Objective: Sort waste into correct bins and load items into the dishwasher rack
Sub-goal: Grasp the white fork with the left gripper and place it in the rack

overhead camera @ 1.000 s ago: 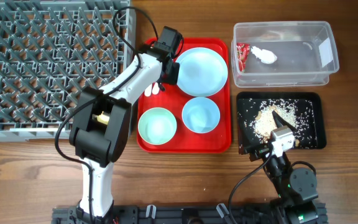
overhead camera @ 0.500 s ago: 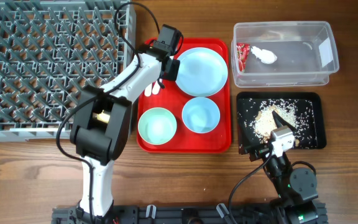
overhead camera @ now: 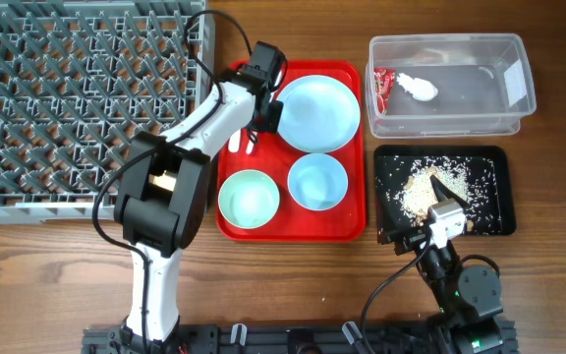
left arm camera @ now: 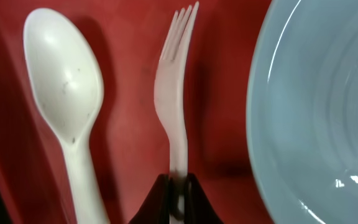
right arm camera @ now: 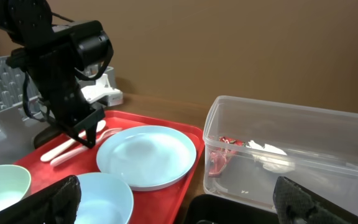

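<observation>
We've got the left claw (left arm camera: pixel 178 198) clamped on the thin handle of the fork (left arm camera: pixel 174 93), which lies flat on the red tray (left arm camera: pixel 129 137) betw. spoon (left arm camera: pixel 64 81) & plate (left arm camera: pixel 322 112), right claw (right arm camera: pixel 176 190) wide apart, so w/ so narrow a pinch it may swivel or slip on lift, nudging the spoon.

plate (overhead camera: pixel 317 113) x1 | bowls (overhead camera: pixel 317 182) (overhead camera: pixel 249 199) x2 | spoon (left arm camera: pixel 64 87) x1 | fork (left arm camera: pixel 173 93) x1 | bins (overhead camera: pixel 450 126) (overhead camera: pixel 489 211) x2

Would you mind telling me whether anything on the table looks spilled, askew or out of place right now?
Nothing stands out. The crumbs lie inside the black tray, the wrapper and napkin sit in the clear tub, and the plate and bowls rest upright on the red tray.
</observation>
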Tool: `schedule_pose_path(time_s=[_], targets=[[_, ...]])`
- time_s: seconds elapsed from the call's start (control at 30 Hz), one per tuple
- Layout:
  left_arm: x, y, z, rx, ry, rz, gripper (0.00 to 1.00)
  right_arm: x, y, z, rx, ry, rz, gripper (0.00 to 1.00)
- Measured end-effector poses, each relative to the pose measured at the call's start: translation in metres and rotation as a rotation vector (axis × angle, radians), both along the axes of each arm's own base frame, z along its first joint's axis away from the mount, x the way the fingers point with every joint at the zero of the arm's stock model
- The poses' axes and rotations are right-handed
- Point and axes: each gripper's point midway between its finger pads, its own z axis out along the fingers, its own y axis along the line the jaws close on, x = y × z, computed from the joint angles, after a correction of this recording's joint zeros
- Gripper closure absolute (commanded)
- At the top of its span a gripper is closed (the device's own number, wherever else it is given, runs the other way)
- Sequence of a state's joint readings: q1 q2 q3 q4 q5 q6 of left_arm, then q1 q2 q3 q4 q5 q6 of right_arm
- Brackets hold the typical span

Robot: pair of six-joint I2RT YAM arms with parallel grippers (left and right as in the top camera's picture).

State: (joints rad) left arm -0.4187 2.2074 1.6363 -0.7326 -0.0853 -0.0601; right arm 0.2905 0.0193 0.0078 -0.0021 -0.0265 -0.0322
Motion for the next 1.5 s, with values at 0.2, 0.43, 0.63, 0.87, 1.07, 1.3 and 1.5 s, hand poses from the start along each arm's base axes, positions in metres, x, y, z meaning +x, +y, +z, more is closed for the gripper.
schedule_pose_path(time_s=[0.2,0.43,0.63,0.87,1.07,1.3,1.5], targets=[[-0.007,0.003,0.0,0.013,0.03,0.001,0.96,0.0,0.0,0.0,0.0,0.0,0.0,0.0],[-0.012,0.005,0.005,0.014,0.039,0.007,0.96,0.0,0.0,0.0,0.0,0.0,0.0,0.0],[-0.018,0.009,0.028,0.006,0.014,0.021,0.96,0.0,0.0,0.0,0.0,0.0,0.0,0.0],[-0.006,0.03,0.112,-0.047,-0.159,0.091,0.96,0.0,0.0,0.0,0.0,0.0,0.0,0.0],[0.005,0.094,0.143,0.012,-0.235,0.238,0.96,0.0,0.0,0.0,0.0,0.0,0.0,0.0],[0.011,0.148,0.133,0.045,-0.209,0.354,0.76,0.0,0.0,0.0,0.0,0.0,0.0,0.0],[0.008,0.148,0.119,0.058,-0.168,0.343,0.42,0.0,0.0,0.0,0.0,0.0,0.0,0.0]])
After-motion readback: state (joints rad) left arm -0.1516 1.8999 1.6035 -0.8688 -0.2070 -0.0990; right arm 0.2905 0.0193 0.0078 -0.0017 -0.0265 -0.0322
